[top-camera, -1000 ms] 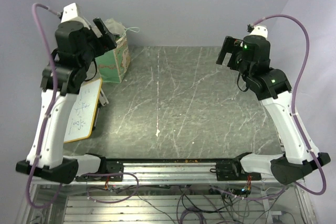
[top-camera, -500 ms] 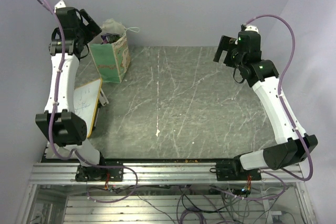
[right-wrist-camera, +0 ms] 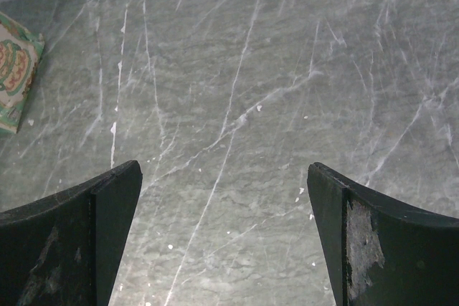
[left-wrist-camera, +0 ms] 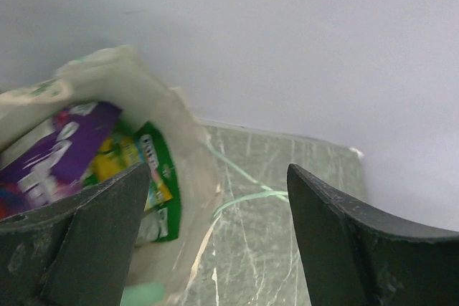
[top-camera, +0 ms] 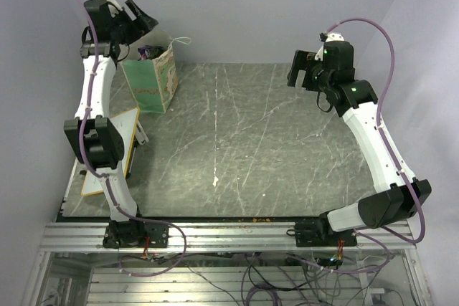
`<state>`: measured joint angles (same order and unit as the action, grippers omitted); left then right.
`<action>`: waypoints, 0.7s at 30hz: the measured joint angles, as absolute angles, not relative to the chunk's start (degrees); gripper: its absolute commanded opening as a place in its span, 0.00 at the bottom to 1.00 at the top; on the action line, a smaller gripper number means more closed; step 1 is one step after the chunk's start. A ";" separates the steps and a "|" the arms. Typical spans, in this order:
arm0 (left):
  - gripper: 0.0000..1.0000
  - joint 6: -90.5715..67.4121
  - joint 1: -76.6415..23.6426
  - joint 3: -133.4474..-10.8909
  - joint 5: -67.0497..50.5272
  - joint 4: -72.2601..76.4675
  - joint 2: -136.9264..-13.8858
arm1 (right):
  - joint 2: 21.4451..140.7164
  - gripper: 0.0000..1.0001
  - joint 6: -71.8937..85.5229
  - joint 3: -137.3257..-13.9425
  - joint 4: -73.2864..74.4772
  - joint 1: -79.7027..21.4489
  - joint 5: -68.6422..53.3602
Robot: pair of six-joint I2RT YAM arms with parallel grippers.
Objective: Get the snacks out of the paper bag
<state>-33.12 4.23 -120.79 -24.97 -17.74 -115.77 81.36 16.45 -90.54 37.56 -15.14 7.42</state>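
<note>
Beside the paper bag [top-camera: 150, 85], a yellow-framed whiteboard [top-camera: 123, 118] propped at a slant on the table [top-camera: 272, 141].

The paper bag [top-camera: 150, 87] stands at the far left corner of the tabletop [top-camera: 272, 155], snacks [left-wrist-camera: 57, 155] inside it, the left gripper [top-camera: 140, 18] hanging above its mouth. A whiteboard [top-camera: 115, 150] lies along the left edge, nearer than the bag. The right gripper [top-camera: 301, 78] hangs over the far right, well apart from the bag
</note>
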 measured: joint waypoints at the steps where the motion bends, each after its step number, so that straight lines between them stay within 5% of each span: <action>1: 0.89 -32.49 3.86 -121.58 -26.94 -16.95 -117.12 | 81.36 1.00 16.12 -90.56 37.56 -15.11 7.16; 6: 0.93 -28.60 1.89 -119.81 -33.36 -13.45 -118.65 | 80.55 1.00 15.18 -90.52 37.54 -15.05 7.05; 14: 0.85 -20.73 0.14 -117.08 -37.52 -12.10 -118.26 | 78.35 1.00 14.52 -90.52 37.21 -15.05 7.03; 21: 0.61 -16.34 -1.72 -112.99 -34.44 -14.72 -118.02 | 78.00 1.00 14.57 -90.41 37.10 -15.05 7.07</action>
<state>-16.34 -1.72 -112.99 -34.44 -14.72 -118.02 78.00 14.57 -90.41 37.10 -15.05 7.07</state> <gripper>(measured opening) 0.708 0.999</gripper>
